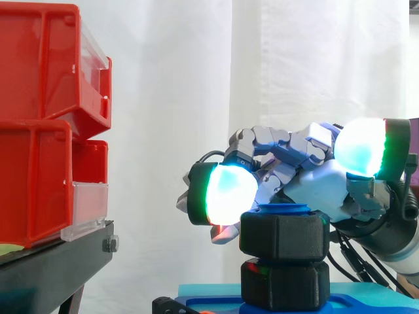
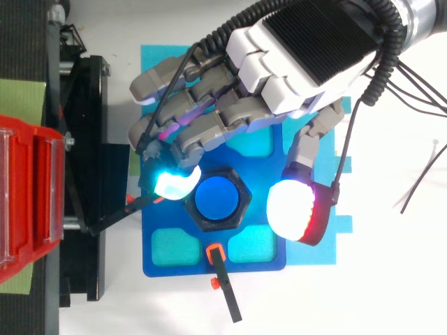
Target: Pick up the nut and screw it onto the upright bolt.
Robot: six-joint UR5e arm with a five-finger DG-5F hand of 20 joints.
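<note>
Black hexagonal plastic nut (image 1: 285,237) sits on the upright blue bolt (image 2: 216,199), between the hand's (image 2: 293,56) loosely bent, spread fingers. One cyan pad (image 2: 174,183) touches its side; the thumb pad (image 2: 293,208) stands just beside. Seemingly mid-screwing; next, pinch opposite flats and twist.

A white tabletop (image 2: 391,293) is shown from above. A cyan sheet (image 2: 164,59) and a black stand (image 2: 91,125) are set on it, side by side.

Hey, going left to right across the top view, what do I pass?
Red bins → black stand → black nut on the blue bolt. The hand spans several of these, so I leave it out.
</note>
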